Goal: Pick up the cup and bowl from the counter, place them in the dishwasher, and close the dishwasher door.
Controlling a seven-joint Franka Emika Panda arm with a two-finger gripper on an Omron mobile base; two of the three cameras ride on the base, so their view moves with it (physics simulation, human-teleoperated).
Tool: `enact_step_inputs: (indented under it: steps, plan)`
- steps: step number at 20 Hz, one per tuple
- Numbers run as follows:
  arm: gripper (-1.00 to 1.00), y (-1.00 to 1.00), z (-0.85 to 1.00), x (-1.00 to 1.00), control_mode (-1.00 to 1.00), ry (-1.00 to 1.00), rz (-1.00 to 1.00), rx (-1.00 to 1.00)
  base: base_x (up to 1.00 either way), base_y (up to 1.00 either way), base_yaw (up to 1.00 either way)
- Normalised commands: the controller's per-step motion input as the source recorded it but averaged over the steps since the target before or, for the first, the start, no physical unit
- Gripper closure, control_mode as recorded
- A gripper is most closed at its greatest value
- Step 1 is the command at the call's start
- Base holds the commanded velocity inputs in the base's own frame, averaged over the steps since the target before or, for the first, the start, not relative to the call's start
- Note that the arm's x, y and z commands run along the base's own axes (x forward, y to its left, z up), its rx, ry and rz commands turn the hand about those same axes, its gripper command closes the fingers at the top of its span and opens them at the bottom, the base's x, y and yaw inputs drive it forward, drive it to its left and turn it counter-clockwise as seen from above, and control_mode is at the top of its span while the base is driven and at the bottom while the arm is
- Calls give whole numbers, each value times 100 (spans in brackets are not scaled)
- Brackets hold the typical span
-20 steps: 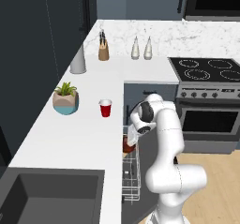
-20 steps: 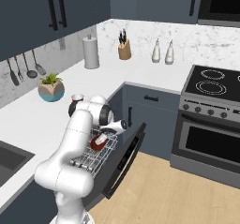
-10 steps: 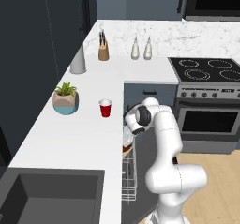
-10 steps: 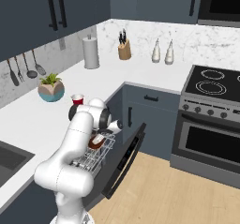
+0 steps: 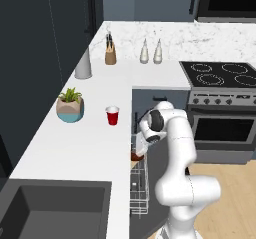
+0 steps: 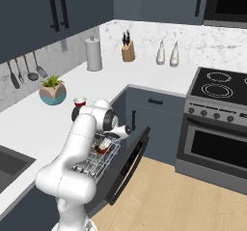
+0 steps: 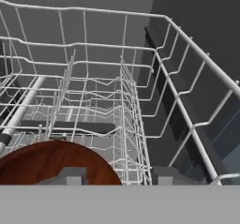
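At the center of the left base view, the white arm bends down over the pulled-out white wire rack of the dishwasher, its gripper low at the rack's far end. The dark reddish-brown bowl sits in the rack at the lower left of the hand view, and the two finger tips stand apart beside it, one on either side of its right part. The red cup stands upright on the white counter, left of center, near a potted plant.
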Motion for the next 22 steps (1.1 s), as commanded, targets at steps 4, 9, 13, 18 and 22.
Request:
enact_step_inputs:
  steps: [4, 9, 13, 18, 22]
  plan:
    - [-100, -18, 47, -26, -100, -19, 0, 1, 0, 0, 0]
    - [-100, 0, 66, -10, -100, -13, 0, 0, 0, 0, 0]
    - [-100, -6, 88, -22, -100, -1, 0, 0, 0, 0, 0]
    - [-100, -21, 100, -14, -100, 0, 0, 0, 0, 0, 0]
    - [-100, -12, 97, -15, -100, 2, 0, 0, 0, 0, 0]
